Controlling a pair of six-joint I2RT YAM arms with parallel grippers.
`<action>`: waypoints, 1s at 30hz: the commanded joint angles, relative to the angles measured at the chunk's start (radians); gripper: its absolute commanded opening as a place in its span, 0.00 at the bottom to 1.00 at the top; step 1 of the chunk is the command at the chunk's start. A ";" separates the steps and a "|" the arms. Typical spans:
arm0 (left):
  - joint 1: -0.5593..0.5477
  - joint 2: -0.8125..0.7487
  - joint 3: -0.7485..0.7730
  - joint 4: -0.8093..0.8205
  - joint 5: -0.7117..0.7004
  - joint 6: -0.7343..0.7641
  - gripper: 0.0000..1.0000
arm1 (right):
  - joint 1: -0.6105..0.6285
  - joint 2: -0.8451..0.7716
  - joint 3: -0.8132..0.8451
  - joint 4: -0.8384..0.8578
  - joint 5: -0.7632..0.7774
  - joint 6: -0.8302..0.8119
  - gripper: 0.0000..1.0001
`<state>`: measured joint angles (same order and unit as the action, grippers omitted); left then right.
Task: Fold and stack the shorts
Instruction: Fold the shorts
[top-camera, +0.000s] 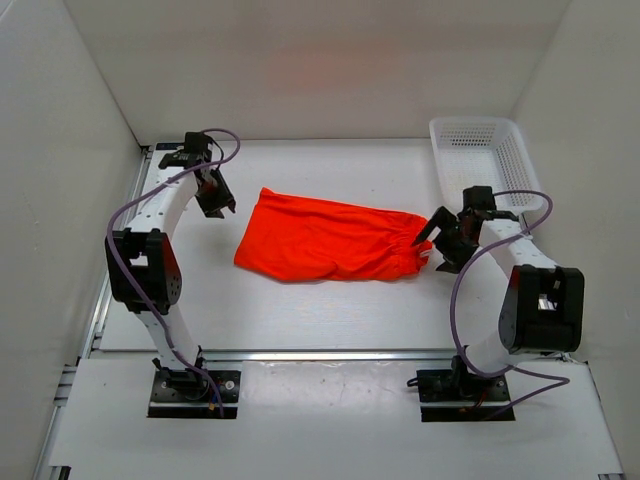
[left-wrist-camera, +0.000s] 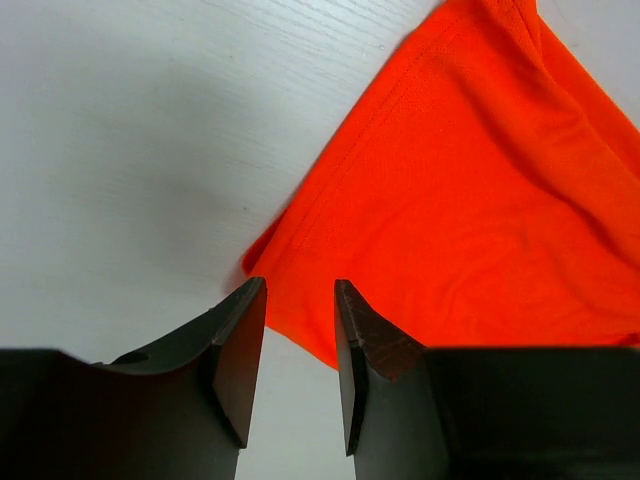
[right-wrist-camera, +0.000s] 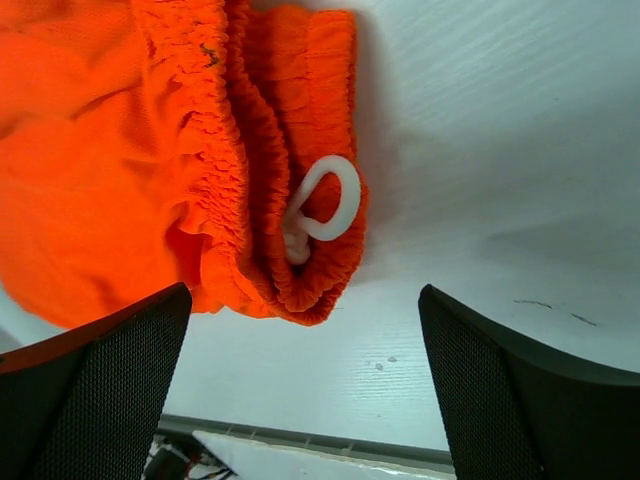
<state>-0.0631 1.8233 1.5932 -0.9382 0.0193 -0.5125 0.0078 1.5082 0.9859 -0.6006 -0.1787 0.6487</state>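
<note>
Shorts (top-camera: 320, 240) lie flat between the left hand (top-camera: 221, 207) and right hand (top-camera: 437, 250).

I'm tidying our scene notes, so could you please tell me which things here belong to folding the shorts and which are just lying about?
Belong to the job: orange-red shorts; white drawstring; left gripper; right gripper.
Lying about: white perforated basket, far right corner.

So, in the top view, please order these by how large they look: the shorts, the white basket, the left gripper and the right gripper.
1. shorts
2. white basket
3. left gripper and right gripper: they look alike, so I do not rank them.
</note>
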 joint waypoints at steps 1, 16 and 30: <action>-0.009 -0.050 -0.006 0.021 0.013 0.025 0.45 | -0.022 -0.008 -0.019 0.111 -0.159 0.002 0.99; 0.009 0.051 -0.088 0.062 -0.007 0.014 0.40 | -0.057 0.213 -0.113 0.323 -0.226 0.054 0.69; 0.020 0.160 -0.108 0.101 0.013 0.014 0.37 | -0.034 0.133 0.077 0.026 0.063 -0.148 0.00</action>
<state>-0.0437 2.0090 1.4910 -0.8677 0.0196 -0.4980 -0.0376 1.6878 0.9955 -0.4641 -0.2420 0.5880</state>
